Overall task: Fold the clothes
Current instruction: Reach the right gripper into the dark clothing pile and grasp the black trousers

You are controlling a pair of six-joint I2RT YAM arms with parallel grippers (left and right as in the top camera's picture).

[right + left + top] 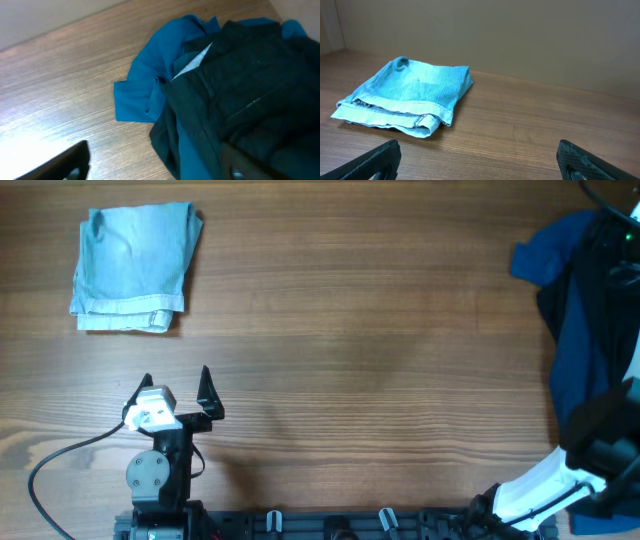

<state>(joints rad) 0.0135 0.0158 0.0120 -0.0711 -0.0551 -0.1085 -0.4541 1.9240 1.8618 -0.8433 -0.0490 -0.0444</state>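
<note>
Observe the left end effector (176,380) over the near-left portion of the desk (350,330): its two fingers (377,161) stand fully apart with nothing between them, and it holds nothing. Note the pale blue garment (130,270) at the far-left corner of the desk, well apart from that end effector and slightly to the left ahead of it. The garment lies flat in a folded, roughly square stack, with its hemmed edge on the side nearest that end effector. Locate the other clothes at the far-right edge of the desk, where a heap (585,330) of dark cloth extends past the overhead frame. In the right wrist view, identify the black shorts (255,100) lying crumpled on top of a blue garment (142,92), with a whitish striped strip of inner waistband (192,62) exposed where the two meet. Check the right end effector (155,150): its fingers are spread apart and are not clamped on any cloth. One finger is over bare desk, the other is over the black shorts, and the near edge of the shorts lies between them. You cannot tell from these views whether that second finger touches the fabric. A black cable (40,470) loops on the desk at the near-left corner.
</note>
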